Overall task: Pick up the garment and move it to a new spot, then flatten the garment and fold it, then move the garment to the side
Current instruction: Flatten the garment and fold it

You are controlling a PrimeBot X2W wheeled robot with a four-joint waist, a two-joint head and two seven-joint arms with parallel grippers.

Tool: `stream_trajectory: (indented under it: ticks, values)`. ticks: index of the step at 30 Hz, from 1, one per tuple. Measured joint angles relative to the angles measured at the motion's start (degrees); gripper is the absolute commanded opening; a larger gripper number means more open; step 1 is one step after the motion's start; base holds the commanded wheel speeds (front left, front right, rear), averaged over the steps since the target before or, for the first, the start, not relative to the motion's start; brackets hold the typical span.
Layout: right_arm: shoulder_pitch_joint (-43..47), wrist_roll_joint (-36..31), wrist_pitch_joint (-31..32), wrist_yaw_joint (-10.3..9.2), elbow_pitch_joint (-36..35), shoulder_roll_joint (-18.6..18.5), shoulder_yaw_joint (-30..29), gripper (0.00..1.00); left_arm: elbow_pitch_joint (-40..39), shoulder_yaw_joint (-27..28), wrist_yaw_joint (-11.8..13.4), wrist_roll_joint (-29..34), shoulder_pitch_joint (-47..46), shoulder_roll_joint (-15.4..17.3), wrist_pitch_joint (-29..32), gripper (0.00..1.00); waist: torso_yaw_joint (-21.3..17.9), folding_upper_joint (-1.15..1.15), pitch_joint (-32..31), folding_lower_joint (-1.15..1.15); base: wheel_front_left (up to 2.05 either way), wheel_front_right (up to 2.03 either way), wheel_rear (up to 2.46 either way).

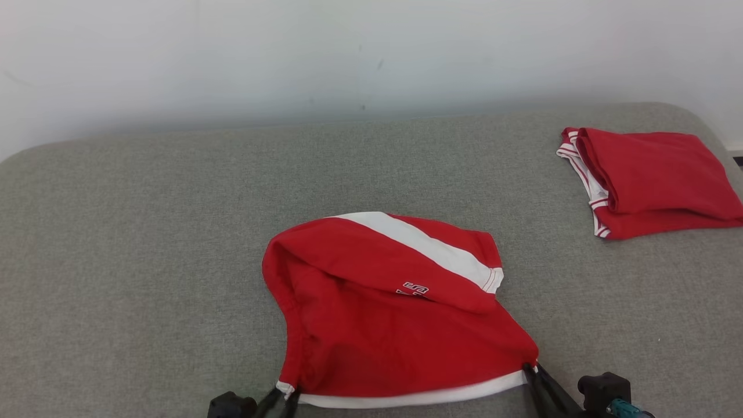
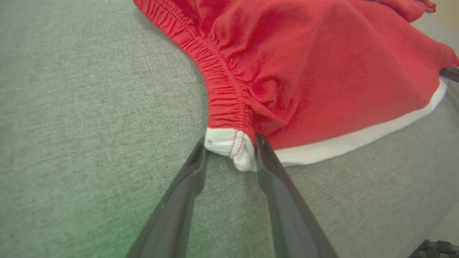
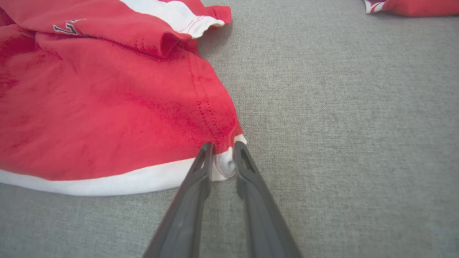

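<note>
Where the right gripper [image 3: 223, 150] meets cloth, its fingers stand narrow, with the near right white corner of the garment [image 3: 107, 107] bunched between them in a pinch. The left gripper [image 2: 229, 147] stands wider, one finger on each side of the near left corner, where the white hem [image 2: 358, 141] meets a gathered red edge. Both tips touch cloth, but I cannot tell whether they clamp it. From the two grippers the garment spreads away toward the far side, in the middle of the grey surface [image 1: 116, 232], its hem running from one gripper to the other. Its far part is folded over, showing a white stripe [image 1: 424, 244]. A folded red cloth [image 1: 656, 180] lies at the far right, well apart.
</note>
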Motion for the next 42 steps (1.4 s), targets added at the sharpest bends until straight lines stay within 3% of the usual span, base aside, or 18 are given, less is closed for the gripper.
stream_trajectory:
  ticks: [5, 13, 19, 25, 31, 35, 42]
  values:
    - [0.2, 1.0, 0.0, 0.0, -1.4, -0.5, -0.1, 0.0, -1.2, 1.4, 0.0, -1.8, 0.4, -0.3, 0.0, 0.0, 0.3, 0.0, -0.6, 0.0, 0.0, 0.0, 0.0]
    - [4.5, 1.1, 0.0, 0.0, -9.1, -1.3, -2.3, 0.0, -11.1, 7.3, 0.0, -0.3, 5.7, -1.0, 0.0, 0.0, 0.5, 0.0, -2.1, 0.0, 0.0, 0.0, 0.0]
    - [1.6, 1.6, 0.0, 0.0, -14.2, -1.8, -1.9, 0.0, -15.9, 9.9, 0.0, 1.5, 2.6, -0.1, 0.0, 0.0, 0.3, 0.0, -2.4, -0.01, 0.0, 0.0, 0.0]
    - [-9.3, 2.8, 1.3, 0.0, -15.9, -4.1, -0.3, 0.0, -16.9, 7.2, 0.0, 0.5, -11.6, 3.4, 2.4, 0.0, -0.1, 0.0, -1.0, 0.0, 0.0, 0.0, 0.0]
    - [-27.6, 6.0, 5.0, 0.0, -15.5, -5.7, 0.1, 0.0, -16.7, 5.4, 0.0, -5.1, -32.4, 6.7, 9.2, 0.0, -0.5, 0.0, 3.2, 0.0, 0.0, 0.0, 0.0]
    - [-42.1, 8.2, 7.4, 0.0, -13.5, -6.4, -0.1, 0.0, -13.4, 7.6, 0.0, -8.9, -47.1, 6.7, 14.3, 0.0, -0.9, 0.01, 7.6, 0.01, 0.0, 0.0, 0.0]
    - [-65.4, 11.6, 11.5, 0.0, -7.5, -6.8, -1.0, 0.0, -5.6, 6.9, 0.1, -7.3, -71.5, 5.3, 20.0, 0.0, -1.5, 0.01, 16.6, 0.02, 0.0, 0.0, 0.0]
